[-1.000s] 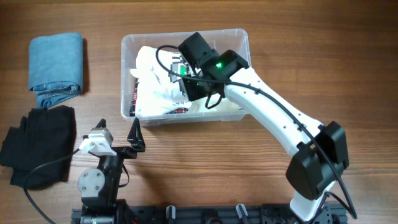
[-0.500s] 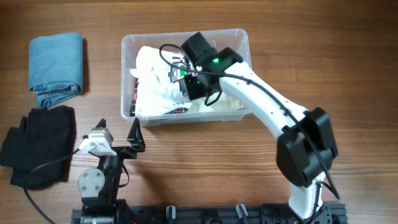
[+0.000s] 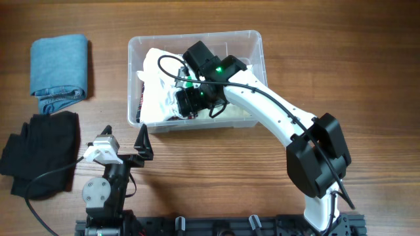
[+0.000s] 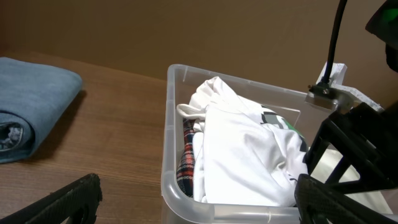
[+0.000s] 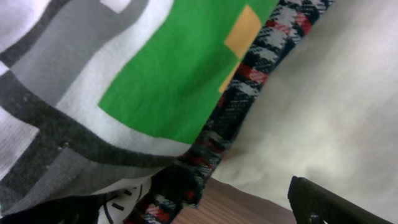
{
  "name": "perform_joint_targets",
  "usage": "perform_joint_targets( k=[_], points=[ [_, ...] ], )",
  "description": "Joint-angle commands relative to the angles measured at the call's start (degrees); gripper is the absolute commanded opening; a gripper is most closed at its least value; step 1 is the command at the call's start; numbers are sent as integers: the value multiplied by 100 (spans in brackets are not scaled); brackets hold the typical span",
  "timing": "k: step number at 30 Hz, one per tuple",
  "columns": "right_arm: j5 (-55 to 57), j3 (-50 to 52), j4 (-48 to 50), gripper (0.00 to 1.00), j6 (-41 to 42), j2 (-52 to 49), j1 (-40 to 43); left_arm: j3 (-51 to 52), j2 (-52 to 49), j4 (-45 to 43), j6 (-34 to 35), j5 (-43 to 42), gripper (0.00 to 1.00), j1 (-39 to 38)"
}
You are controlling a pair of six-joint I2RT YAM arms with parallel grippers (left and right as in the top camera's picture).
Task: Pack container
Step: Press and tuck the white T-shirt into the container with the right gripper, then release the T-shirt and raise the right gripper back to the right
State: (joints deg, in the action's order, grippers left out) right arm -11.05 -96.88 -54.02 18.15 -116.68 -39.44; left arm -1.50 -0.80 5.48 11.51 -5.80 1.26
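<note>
The container (image 3: 252, 36), a clear plastic bin, stands at the middle back of the table. It holds a crumpled white shirt (image 3: 156, 71) over a plaid garment (image 4: 186, 163). My right gripper (image 3: 186, 99) is down inside the bin on the clothes, near its front wall. In the right wrist view the shirt's green and grey print (image 5: 168, 81) and the plaid cloth (image 5: 249, 106) fill the left and middle, with cream cloth at the right. One finger (image 5: 339, 205) shows at the far right edge, so the jaws stand open; the other finger is hidden by cloth. My left gripper (image 3: 125, 136) rests open in front of the bin's left corner (image 4: 171, 155), holding nothing.
A folded blue cloth (image 3: 59, 65) lies at the back left, and a black garment (image 3: 39, 152) lies in front of it near the left arm's base. The right arm (image 3: 282, 118) reaches over the bin's front right corner.
My right gripper has moved left and toward the bin's front wall, and its jaws have opened. The white shirt now lies further left. The left arm has not moved.
</note>
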Motion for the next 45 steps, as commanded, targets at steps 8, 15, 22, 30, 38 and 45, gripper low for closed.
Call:
perform_joint_targets(
  k=[8,15,22,30,38,45],
  points=[
    [197,2,-470,99,-737,164,896,42,42,-13,57,35,100,48],
    [-616,-170,328,96,-1062,621,833,42,42,-13,57,35,100,48],
    [-1274,-107,1513,4,-866,579,595,42,42,-13,57,35,100,48],
    [-1281,-92,1764,4,-549,-400,61,42,42,-13,57,35,100,48],
    [-1300,-96,1853,4,-295,-986,-101,42,42,-13,57,35,100,48],
    [-1298,-407,1731,5,-356,-433,76,42,42,-13,57,35,100,48]
  ],
)
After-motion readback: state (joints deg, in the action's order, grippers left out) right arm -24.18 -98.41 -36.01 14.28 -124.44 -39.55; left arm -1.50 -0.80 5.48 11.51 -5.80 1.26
